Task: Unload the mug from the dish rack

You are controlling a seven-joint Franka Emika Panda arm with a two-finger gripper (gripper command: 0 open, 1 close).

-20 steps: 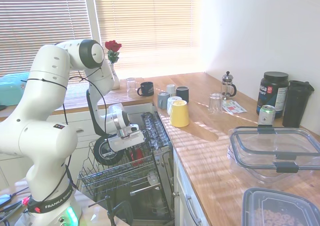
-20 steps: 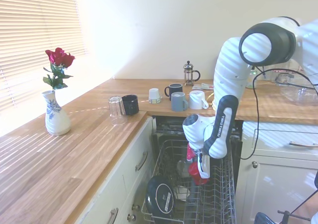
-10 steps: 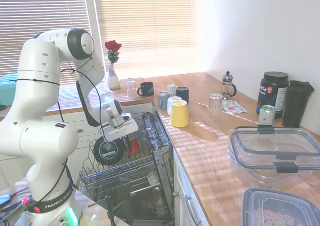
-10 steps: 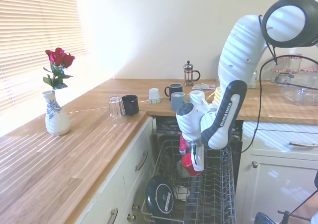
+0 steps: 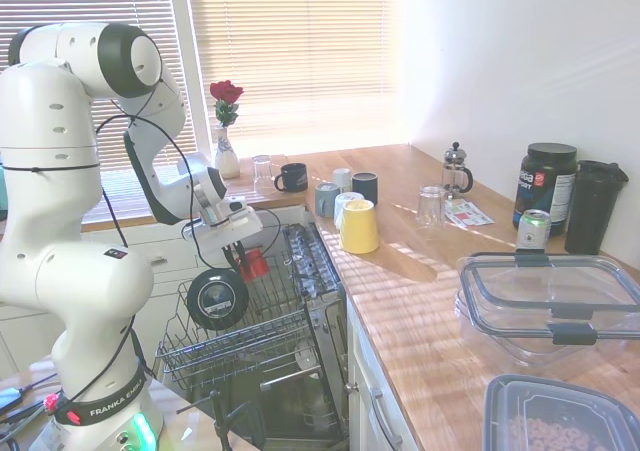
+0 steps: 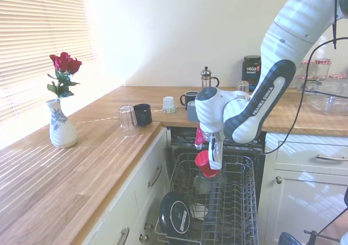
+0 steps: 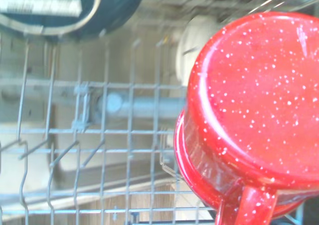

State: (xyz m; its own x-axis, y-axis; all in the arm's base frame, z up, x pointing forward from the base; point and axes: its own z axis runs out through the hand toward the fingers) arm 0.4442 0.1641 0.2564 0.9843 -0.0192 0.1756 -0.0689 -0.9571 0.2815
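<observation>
The mug (image 5: 256,263) is small, glossy red with white speckles, and hangs upside down in the air above the dish rack (image 5: 226,356). My gripper (image 5: 244,252) is shut on it, fingers pointing down. The second exterior view shows the same mug (image 6: 206,164) under the gripper (image 6: 211,155), clear of the grey wire dish rack (image 6: 243,212). From the wrist view the mug (image 7: 254,120) fills the right side, bottom toward the camera, handle at the lower edge, with the dish rack (image 7: 99,135) wires blurred behind it.
A round black lid (image 5: 216,299) stands on edge in the rack's near end. On the wooden counter (image 5: 420,301) stand a yellow cup (image 5: 358,226), several mugs and a glass (image 6: 127,119). A vase with a rose (image 6: 60,126) sits at the window side.
The arm has risen and swung back toward the window side, lifting the red mug from among the rack's tines to above the rack.
</observation>
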